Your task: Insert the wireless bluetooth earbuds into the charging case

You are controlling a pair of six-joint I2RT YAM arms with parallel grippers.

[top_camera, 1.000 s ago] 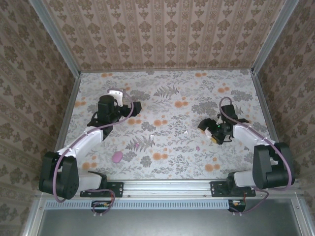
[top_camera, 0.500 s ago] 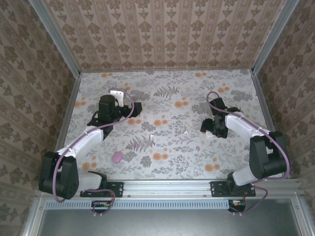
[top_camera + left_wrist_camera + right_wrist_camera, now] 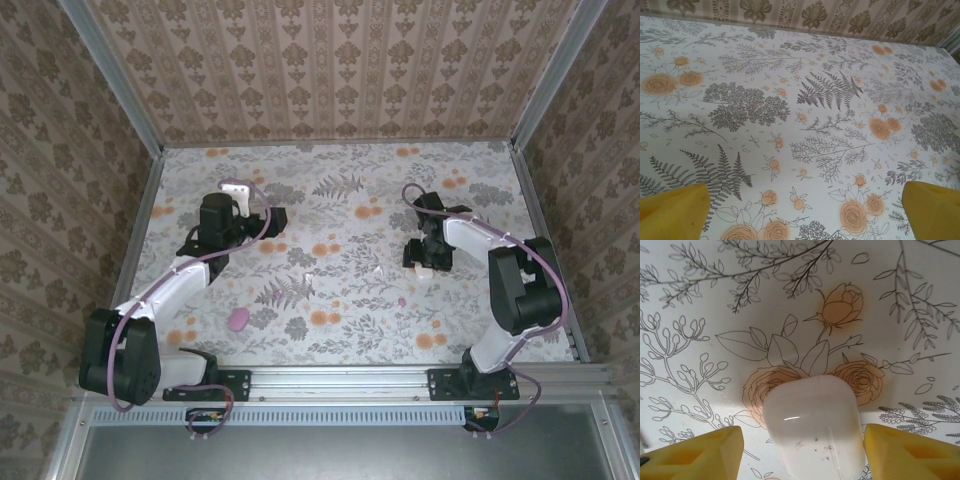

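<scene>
Floral tabletop (image 3: 350, 190) lies open around the white case (image 3: 815, 425).

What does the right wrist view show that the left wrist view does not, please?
Right wrist: a white charging case lying between the open right pincer's yellow fingers. Left wrist: a wide stretch of tablecloth reaching the patterned back wall, past the open left pincer. Both: yellow fingers in the bottom corners over the floral tablecloth.
</scene>
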